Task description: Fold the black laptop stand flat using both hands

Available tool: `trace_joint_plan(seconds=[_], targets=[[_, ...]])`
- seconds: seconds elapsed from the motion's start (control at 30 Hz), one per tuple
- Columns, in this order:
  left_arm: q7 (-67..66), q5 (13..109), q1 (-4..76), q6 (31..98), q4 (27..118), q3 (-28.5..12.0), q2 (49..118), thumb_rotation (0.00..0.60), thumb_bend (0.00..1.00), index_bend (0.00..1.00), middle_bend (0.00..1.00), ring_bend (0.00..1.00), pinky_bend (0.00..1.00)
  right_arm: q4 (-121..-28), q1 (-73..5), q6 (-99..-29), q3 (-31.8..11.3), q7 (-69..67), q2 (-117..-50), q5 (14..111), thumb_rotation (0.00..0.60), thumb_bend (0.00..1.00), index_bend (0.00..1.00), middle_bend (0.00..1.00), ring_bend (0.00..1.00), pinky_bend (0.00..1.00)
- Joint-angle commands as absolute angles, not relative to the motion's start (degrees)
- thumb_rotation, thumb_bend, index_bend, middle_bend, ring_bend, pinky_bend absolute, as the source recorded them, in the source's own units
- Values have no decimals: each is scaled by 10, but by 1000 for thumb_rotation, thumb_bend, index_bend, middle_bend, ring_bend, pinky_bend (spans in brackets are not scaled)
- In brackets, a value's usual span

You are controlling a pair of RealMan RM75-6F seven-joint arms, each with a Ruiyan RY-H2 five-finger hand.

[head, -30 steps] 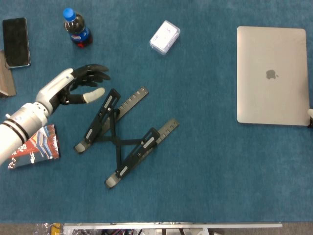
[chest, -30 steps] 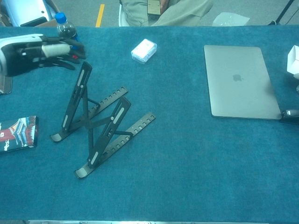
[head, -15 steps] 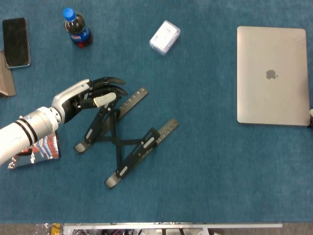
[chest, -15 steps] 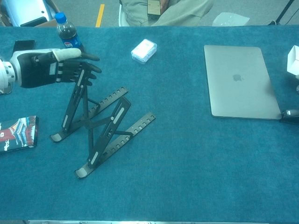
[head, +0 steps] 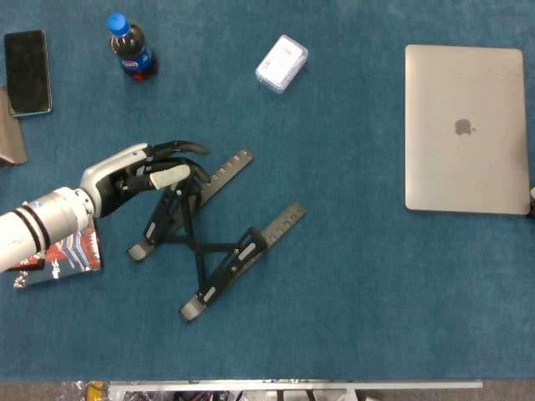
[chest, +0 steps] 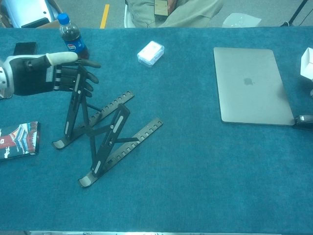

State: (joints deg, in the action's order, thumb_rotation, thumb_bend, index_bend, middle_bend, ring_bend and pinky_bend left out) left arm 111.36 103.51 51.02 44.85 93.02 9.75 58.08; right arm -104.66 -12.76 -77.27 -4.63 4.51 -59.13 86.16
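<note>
We had our left hand (chest: 36, 73) over the raised top of the black laptop stand (head: 205, 238), which stood on the table's left side w/ fingers curled round its upper bar, prob. to press it down. Grip vs. mere touch: can't tell. Right hand wasn't in view.

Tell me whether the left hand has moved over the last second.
Yes. The left hand moved away from the cola bottle, toward the laptop stand, and its fingers now lie at the top of the stand's raised arm.

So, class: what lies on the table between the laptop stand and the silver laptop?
Nothing: in the head view only bare blue table separates laptop stand and laptop.
</note>
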Motion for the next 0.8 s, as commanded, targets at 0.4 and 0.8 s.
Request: trace_joint_plan(seconds=[0.4,0.8], targets=[[1166,1051,501,523,898,167,557,342,251,188,397,404,255,-1068,-125,-781,-45,69,-591,868,600,94,54,112,51,145],[1231,1084,492,595,864,217,545,316,252,188,395,404,255,-1088,-128,-783,-47,94,-593,870,600,94,54,112,51,144]])
